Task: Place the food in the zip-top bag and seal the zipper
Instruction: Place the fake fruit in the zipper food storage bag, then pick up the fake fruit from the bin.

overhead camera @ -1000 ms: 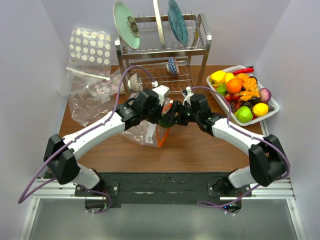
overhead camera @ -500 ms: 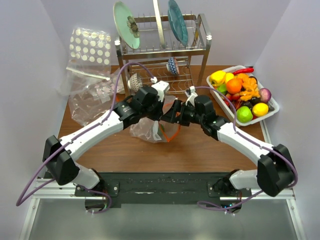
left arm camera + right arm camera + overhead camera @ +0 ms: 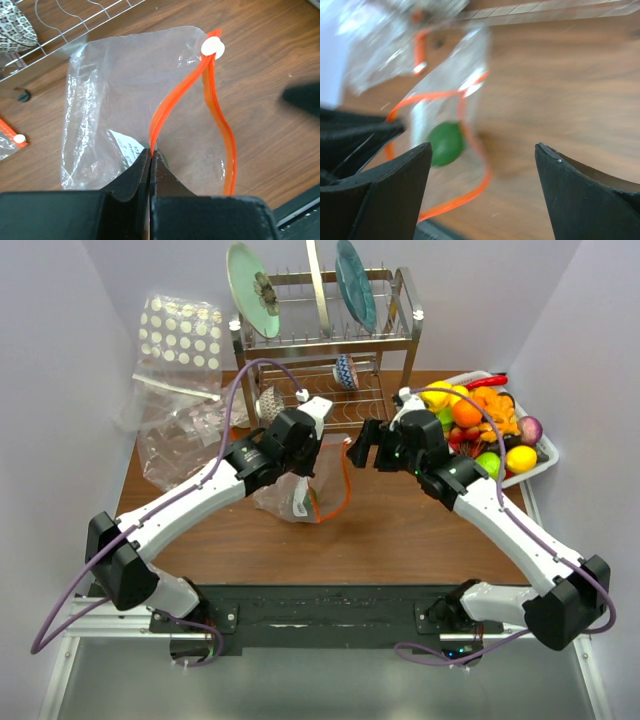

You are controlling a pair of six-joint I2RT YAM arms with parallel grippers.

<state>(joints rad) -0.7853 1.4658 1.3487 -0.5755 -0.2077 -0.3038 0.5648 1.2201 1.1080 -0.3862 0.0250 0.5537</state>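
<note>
The clear zip-top bag (image 3: 285,495) is held up over the table with its mouth held open. My left gripper (image 3: 305,472) is shut on its orange-red zipper (image 3: 185,87), pinching the strip at my fingertips (image 3: 151,152). The white slider (image 3: 213,47) sits at the strip's far end and the white label (image 3: 125,145) shows through the plastic. One green toy fruit (image 3: 446,144) lies inside the bag. My right gripper (image 3: 358,448) is open and empty, just right of the bag mouth (image 3: 484,146). More food is piled in the white tray (image 3: 545,462).
A steel dish rack (image 3: 325,340) with plates and bowls stands behind the bag. A dotted clear bag (image 3: 180,340) and a speckled pouch (image 3: 195,430) lie at the back left. The tray holds a yellow pepper (image 3: 435,395), an orange (image 3: 467,412) and a lemon (image 3: 520,458).
My right gripper has drawn back from the bag mouth, to the right and away, open and empty. My left gripper has kept its hold and the zipper loop has spread wider.
</note>
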